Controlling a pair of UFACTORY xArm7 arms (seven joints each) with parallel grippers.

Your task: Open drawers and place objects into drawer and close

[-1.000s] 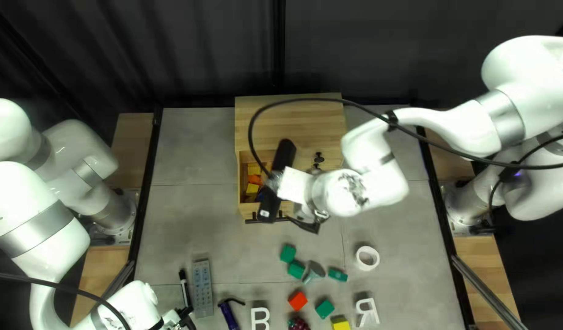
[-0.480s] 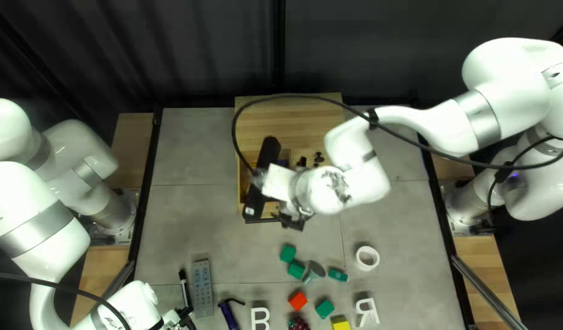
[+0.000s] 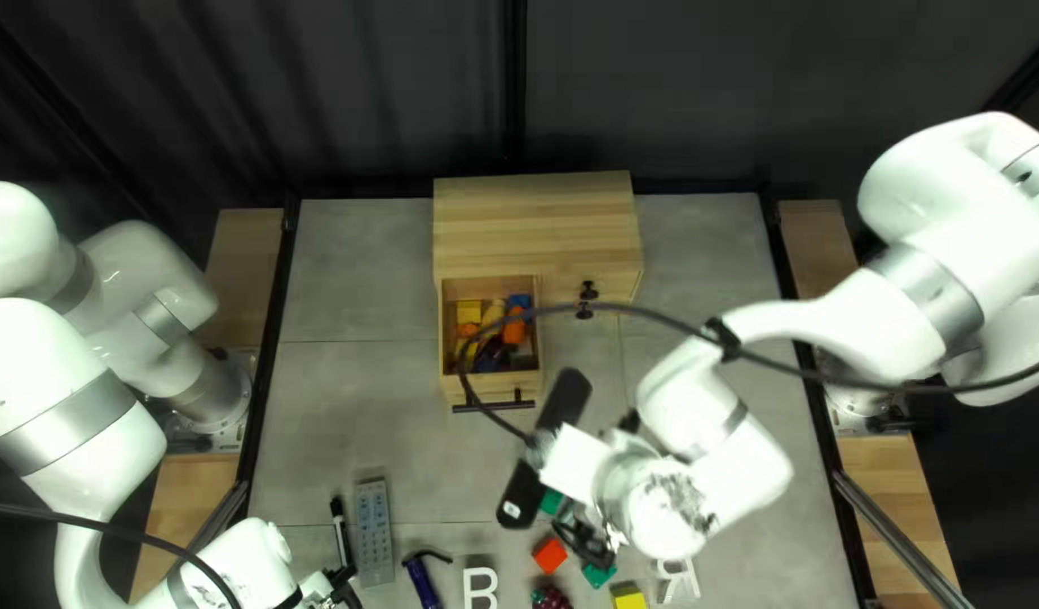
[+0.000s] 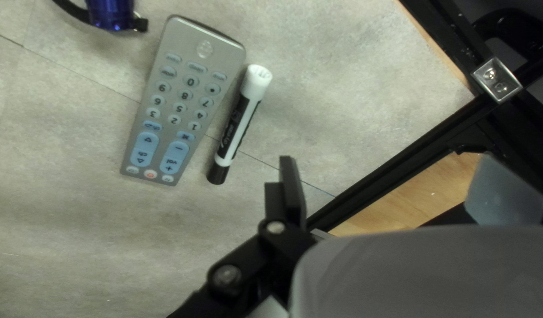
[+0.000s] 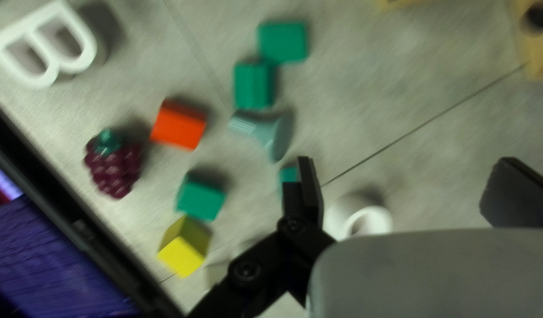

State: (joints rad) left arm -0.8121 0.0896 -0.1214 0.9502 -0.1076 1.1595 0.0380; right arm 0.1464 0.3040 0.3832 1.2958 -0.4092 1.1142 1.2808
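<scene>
The wooden drawer (image 3: 489, 389) stands pulled out of its cabinet (image 3: 531, 220), with yellow, orange and blue pieces inside. My right gripper (image 3: 607, 487) is in front of the cabinet, over the loose objects. In the right wrist view that gripper (image 5: 404, 188) is open; a white ring (image 5: 376, 222) lies below, between its fingers. Ahead or beside lie a pale green funnel-like piece (image 5: 268, 132), green blocks (image 5: 283, 42), a red block (image 5: 179, 125) and a yellow block (image 5: 183, 247). My left gripper (image 3: 341, 584) is low at the left; in its wrist view the gripper (image 4: 395, 179) is open and empty, near a marker (image 4: 239, 123).
A grey remote (image 4: 183, 100) lies beside the marker, with a dark blue tool (image 4: 111, 13) beyond. White letters (image 3: 480, 587) and purple grapes (image 5: 113, 165) are near the table's front. The cabinet's right side has black knobs (image 3: 587, 299). My right arm's cable crosses above the drawer.
My right gripper has moved from above the drawer toward the near edge and rightward, uncovering the drawer's contents. My left arm has stayed still.
</scene>
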